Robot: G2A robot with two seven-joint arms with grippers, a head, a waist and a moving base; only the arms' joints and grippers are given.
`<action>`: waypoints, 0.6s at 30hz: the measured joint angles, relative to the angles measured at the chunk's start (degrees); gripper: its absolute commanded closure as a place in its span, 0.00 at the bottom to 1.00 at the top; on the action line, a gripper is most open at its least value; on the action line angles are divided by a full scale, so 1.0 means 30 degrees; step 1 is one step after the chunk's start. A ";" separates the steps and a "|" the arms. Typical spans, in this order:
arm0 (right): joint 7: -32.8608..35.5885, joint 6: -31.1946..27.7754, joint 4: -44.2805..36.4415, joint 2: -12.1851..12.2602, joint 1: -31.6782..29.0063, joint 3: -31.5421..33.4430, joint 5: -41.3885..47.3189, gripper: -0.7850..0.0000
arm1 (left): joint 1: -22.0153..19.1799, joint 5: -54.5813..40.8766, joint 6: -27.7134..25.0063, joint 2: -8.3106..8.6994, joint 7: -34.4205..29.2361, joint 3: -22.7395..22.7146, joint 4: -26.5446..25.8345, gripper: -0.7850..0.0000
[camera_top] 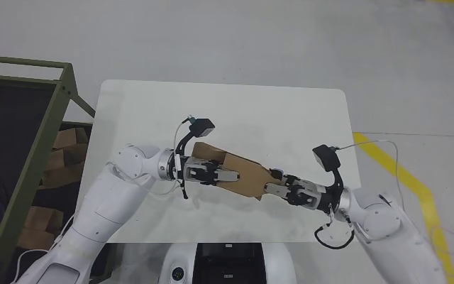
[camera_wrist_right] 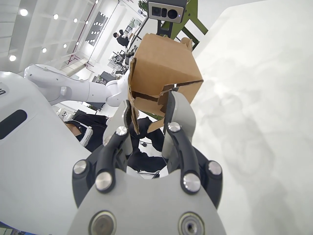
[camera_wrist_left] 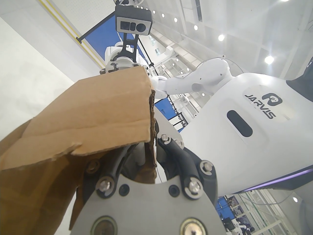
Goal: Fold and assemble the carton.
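Above the white tabletop (camera_top: pixel 284 113) the half-formed carton (camera_top: pixel 248 176) hangs between both arms, the left gripper (camera_top: pixel 225 174) clamped on one end wall, the right gripper (camera_top: pixel 273 186) with jaws parted astride an end flap (camera_wrist_right: pixel 146 105), which likely needs folding inward next.

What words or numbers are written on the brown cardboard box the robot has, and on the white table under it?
Brown cardboard carton: none. Every face and flap that shows in the top view and both wrist views is plain cardboard, with no label, number or sign.
White table: none. Its bare top carries no print or mark.
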 measured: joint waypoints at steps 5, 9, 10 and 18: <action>0.0160 0.0213 0.0135 -0.0018 0.0224 -0.0110 0.0049 0.66 | -0.0021 -0.0093 -0.0126 0.0090 0.0126 0.0036 -0.0036 1.00; 0.0192 0.0200 0.0294 -0.0013 0.0270 -0.0018 0.0189 0.66 | -0.0007 -0.0383 -0.0183 0.0175 0.0183 0.0009 -0.0192 1.00; 0.0202 0.0196 0.0338 -0.0011 0.0273 0.0008 0.0236 0.66 | 0.0007 -0.0477 -0.0183 0.0209 0.0183 -0.0013 -0.0253 1.00; 0.0366 0.0439 0.0516 -0.0024 0.0449 -0.0035 0.0368 0.66 | 0.0105 -0.0620 -0.0339 0.0409 0.0336 -0.0056 -0.0422 1.00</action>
